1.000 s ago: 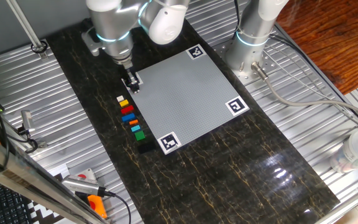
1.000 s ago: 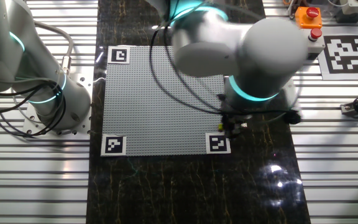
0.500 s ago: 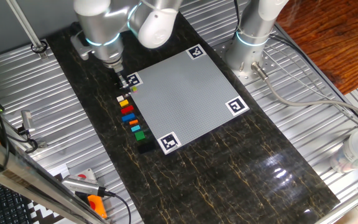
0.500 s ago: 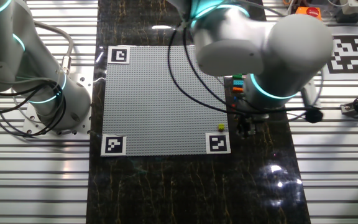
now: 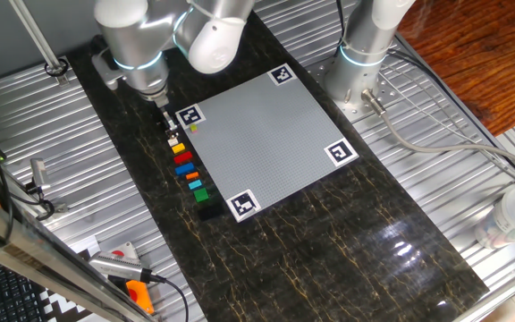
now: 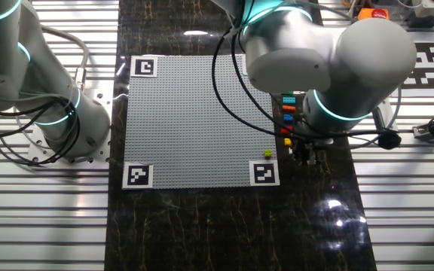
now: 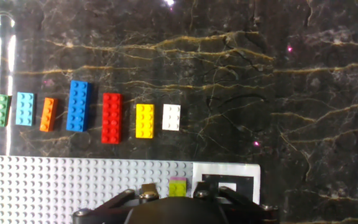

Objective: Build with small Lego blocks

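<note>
Hand view alone: white brick (image 7: 171, 117) beside yellow brick (image 7: 144, 121).

a dark marbled tabletop (image 5: 329, 241) with gold veins, ribbed metal panels (image 5: 43, 152) on both sides, wooden floor (image 5: 472, 45) beyond.

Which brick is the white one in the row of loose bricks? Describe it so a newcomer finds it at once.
Start at the grey studded plate and find its corner tag. On the dark table alongside that edge lies a row of loose bricks; the white brick ends the row nearest the tag, next to the yellow brick. It is the only white one, and shorter than its yellow neighbour.
</note>
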`<state>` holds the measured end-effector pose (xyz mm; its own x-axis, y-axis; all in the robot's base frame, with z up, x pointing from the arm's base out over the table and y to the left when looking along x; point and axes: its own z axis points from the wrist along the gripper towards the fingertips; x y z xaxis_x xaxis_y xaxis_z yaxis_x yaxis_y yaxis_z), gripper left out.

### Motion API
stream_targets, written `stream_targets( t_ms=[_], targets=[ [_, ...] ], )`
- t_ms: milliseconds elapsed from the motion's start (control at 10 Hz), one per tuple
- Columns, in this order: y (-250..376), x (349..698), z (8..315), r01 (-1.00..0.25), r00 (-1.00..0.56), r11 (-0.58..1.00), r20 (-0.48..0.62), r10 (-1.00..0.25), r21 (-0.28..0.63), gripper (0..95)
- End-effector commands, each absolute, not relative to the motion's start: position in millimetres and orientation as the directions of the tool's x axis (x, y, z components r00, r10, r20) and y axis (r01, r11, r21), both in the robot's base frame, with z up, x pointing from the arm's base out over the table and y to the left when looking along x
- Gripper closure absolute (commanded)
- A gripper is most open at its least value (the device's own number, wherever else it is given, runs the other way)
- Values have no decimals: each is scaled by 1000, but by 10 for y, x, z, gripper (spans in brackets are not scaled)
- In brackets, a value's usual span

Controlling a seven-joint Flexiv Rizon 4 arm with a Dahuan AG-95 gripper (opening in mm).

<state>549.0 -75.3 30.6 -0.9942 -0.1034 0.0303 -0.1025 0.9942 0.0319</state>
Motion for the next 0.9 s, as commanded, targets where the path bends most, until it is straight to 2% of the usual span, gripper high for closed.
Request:
stream_targets(
  t_ms=[100, 300, 400, 900],
  targets=[
    [-755, 5488, 309, -108, -993, 994, 34, -109, 30, 760],
    [-751, 5484, 319, -126, -991, 992, 44, -126, 16, 760],
    [-750, 5483, 322, -138, -989, 990, 50, -138, 7, 950],
    [-686, 5454, 438, -189, -980, 982, 58, -190, 22, 950]
  ],
)
